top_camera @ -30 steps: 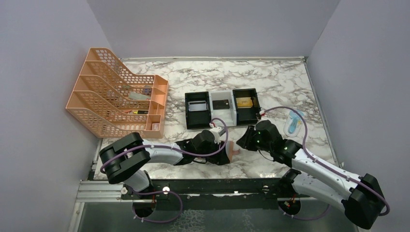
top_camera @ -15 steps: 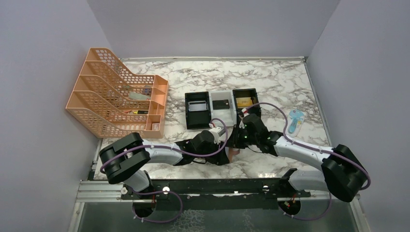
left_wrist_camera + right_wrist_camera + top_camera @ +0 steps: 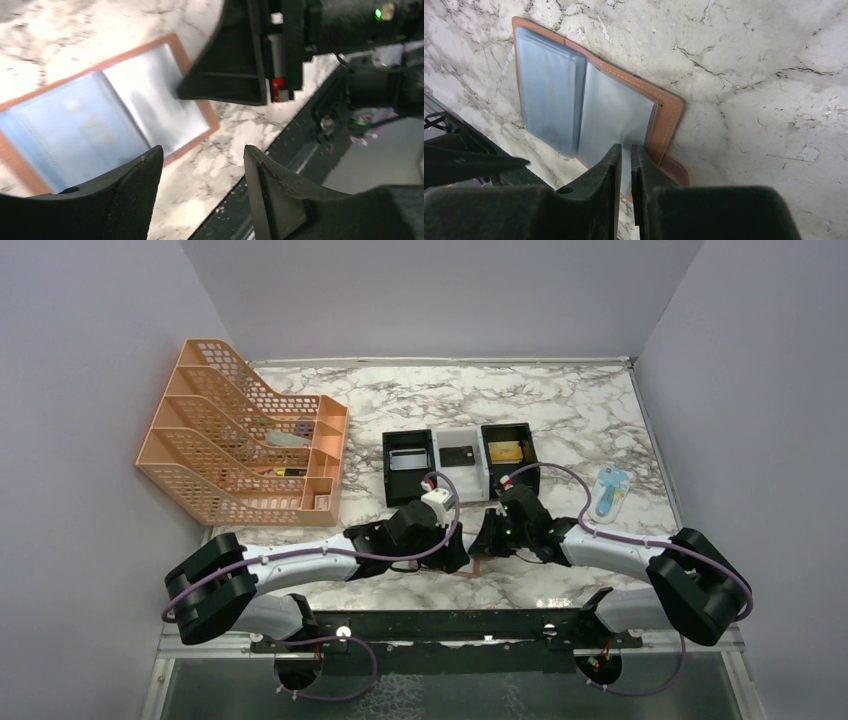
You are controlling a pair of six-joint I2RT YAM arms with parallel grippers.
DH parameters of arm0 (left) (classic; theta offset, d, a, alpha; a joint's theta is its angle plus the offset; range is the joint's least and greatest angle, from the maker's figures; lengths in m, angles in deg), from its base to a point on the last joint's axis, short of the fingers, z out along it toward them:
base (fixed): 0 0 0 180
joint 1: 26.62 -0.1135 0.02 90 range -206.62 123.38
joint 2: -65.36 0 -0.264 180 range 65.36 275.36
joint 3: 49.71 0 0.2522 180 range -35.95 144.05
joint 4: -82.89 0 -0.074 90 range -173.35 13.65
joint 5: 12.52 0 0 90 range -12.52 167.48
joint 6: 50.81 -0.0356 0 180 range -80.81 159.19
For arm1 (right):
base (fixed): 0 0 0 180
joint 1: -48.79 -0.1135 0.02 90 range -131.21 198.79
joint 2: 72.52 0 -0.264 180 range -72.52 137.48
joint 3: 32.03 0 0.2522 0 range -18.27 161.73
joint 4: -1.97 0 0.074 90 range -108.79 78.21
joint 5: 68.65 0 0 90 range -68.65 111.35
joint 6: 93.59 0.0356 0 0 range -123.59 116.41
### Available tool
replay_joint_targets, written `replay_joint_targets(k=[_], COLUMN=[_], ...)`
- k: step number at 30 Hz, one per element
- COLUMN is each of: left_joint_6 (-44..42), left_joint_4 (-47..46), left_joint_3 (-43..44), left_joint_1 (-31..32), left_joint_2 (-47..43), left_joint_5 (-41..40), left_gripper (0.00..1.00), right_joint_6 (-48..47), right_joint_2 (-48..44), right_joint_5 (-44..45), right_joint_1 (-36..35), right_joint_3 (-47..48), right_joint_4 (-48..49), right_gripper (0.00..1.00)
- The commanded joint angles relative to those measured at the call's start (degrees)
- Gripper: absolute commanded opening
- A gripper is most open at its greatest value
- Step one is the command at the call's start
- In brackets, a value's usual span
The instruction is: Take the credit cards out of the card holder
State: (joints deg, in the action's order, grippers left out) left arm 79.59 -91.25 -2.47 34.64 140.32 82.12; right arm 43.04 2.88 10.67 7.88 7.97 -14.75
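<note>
Lilac-grey walls enclose a marble-patterned worktop. One orange mesh file rack stands at its left. One black-and-white tray of three compartments holds three credit cards, one in each: a silver card, a black card and a gold card. The single card holder lies open near the front edge, with a tan leather rim and pale-blue clear sleeves. The right hand is pinched on a sleeve's edge. The left hand hovers above the holder, fingers apart.
</note>
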Motion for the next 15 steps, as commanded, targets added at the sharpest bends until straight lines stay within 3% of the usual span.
replay_joint_targets(k=[1, 15], left_joint_6=[-3.0, 0.4], left_joint_4=[13.3, 14.3], left_joint_3=[3.8, 4.6], left_joint_1=[-0.6, -1.9], left_joint_2=[-0.9, 2.3], left_joint_5=[-10.9, -14.6], left_gripper=[0.64, 0.64], right_joint_6=[-1.9, -1.5], right_joint_2=[1.0, -2.4], right_joint_5=[1.5, 1.7], right_joint_1=[0.1, 0.1], right_joint_3=[-1.4, -3.4], right_joint_4=[-1.8, -1.6], right_gripper=[0.15, 0.16])
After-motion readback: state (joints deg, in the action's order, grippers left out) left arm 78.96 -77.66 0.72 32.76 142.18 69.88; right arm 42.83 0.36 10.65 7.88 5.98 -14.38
